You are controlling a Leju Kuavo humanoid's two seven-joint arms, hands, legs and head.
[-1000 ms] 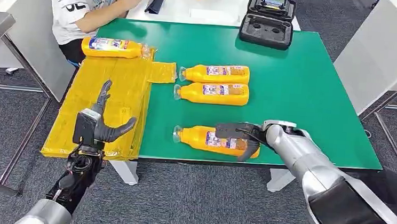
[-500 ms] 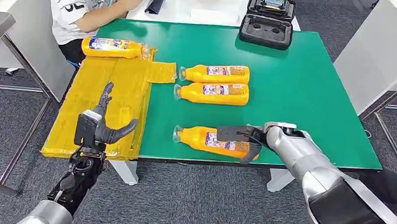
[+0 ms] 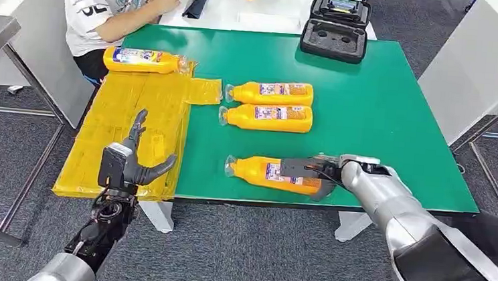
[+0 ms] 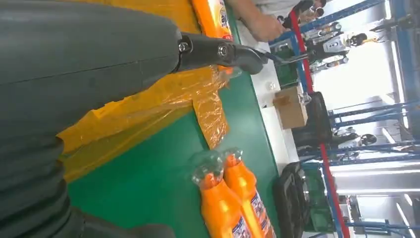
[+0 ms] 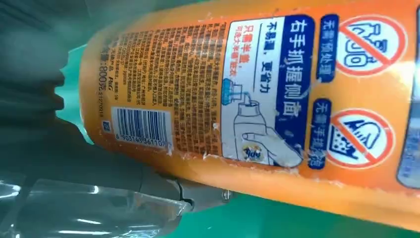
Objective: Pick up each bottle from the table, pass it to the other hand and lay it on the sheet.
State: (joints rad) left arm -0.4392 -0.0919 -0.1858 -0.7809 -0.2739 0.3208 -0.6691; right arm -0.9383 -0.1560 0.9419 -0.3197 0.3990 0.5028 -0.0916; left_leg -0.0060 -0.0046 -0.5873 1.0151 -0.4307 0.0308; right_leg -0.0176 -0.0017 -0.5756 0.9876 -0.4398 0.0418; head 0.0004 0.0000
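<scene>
Head view: one orange plastic bottle (image 3: 142,59) already lies on the crinkled yellow sheet (image 3: 134,115) at upper left; two more (image 3: 270,92) wait mid-table. The right robot hand (image 3: 311,170) wraps the nearest orange bottle (image 3: 264,172) on the green table (image 3: 383,104), not yet lifted, I judge. The left robot hand (image 3: 130,165) hangs released, fingers spread.

Left wrist view: bottle bases are cut off.

Right wrist view: a finger shows below the bottle.

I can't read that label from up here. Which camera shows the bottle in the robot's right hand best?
The right wrist view: the nearest orange bottle looms close, barcode and printing legible. The head view shows it small, whole, gripped by the right hand.
</scene>
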